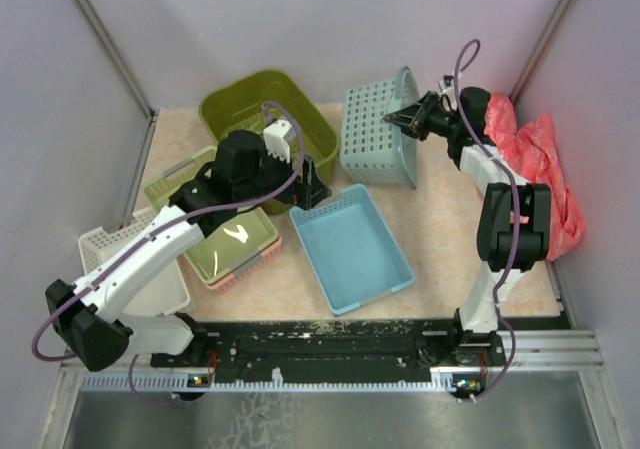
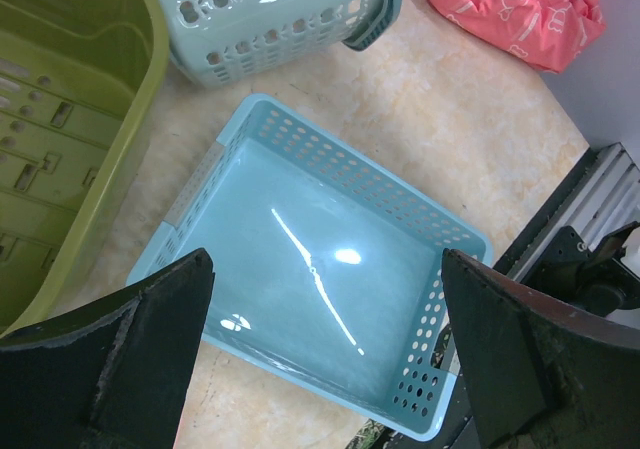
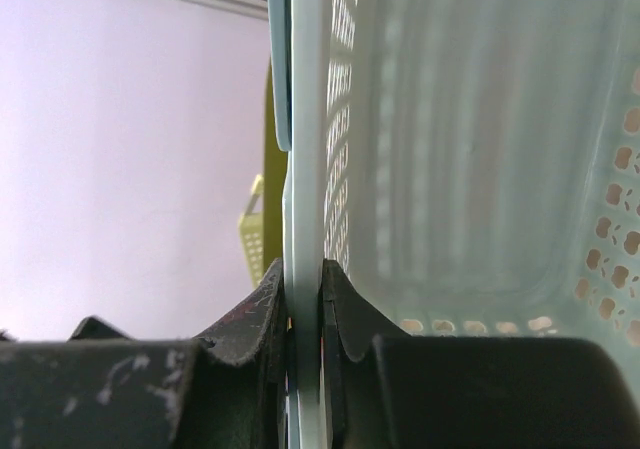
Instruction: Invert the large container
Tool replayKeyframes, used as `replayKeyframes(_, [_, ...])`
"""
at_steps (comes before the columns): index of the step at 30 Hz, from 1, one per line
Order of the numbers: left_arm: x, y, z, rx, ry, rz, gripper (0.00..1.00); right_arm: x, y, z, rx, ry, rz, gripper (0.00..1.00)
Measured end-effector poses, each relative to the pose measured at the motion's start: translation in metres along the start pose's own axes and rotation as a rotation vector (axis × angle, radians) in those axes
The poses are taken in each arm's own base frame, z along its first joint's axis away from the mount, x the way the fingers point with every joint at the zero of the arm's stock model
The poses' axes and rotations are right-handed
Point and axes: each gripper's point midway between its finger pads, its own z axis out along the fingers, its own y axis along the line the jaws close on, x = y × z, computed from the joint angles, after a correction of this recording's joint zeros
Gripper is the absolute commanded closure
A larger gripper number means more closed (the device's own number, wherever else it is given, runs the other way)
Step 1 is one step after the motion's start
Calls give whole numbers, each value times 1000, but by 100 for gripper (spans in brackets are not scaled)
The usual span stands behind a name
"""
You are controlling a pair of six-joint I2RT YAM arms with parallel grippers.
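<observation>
Beside olive tub [image 1: 243,105], right claw [image 1: 403,120] clamped on teal basket [image 1: 374,135] rim

I see a deep olive-green rectangular tub with rounded corners. It sits upright on the desk [image 1: 440,249], opening facing up, its slotted bottom showing inside. It lies just left of the teal mesh basket [image 1: 372,134]; I cannot tell whether they touch.

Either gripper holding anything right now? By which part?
The right gripper is shut on the rim of the teal perforated plastic basket, which is tipped on its side. The left gripper is open and holds nothing.
</observation>
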Motion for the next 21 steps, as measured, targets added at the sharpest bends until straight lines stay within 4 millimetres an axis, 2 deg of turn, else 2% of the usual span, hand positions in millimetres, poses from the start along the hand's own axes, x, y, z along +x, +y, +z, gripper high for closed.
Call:
replayKeyframes(2, [-2, -2, 3, 9, 2, -4, 0, 1, -2, -9, -37, 11, 36, 99])
replayKeyframes(4, [-3, -3, 4, 16, 2, -5, 0, 0, -5, -17, -44, 23, 60, 83])
replayKeyframes(6, [-6, -5, 6, 22, -2, -6, 0, -2, -15, -23, -15, 25, 69, 61])
replayKeyframes(10, [-12, -8, 10, 33, -5, -6, 0, -5, -43, -31, 144, 20, 58, 43])
replayKeyframes(14, [-15, -9, 17, 40, 1, -6, 0, -16, -54, -42, 298, 11, -10, 33])
replayKeyframes(21, [-20, -9, 27, 45, 7, -5, 0, -24, -82, -72, 635, -11, -88, 30])
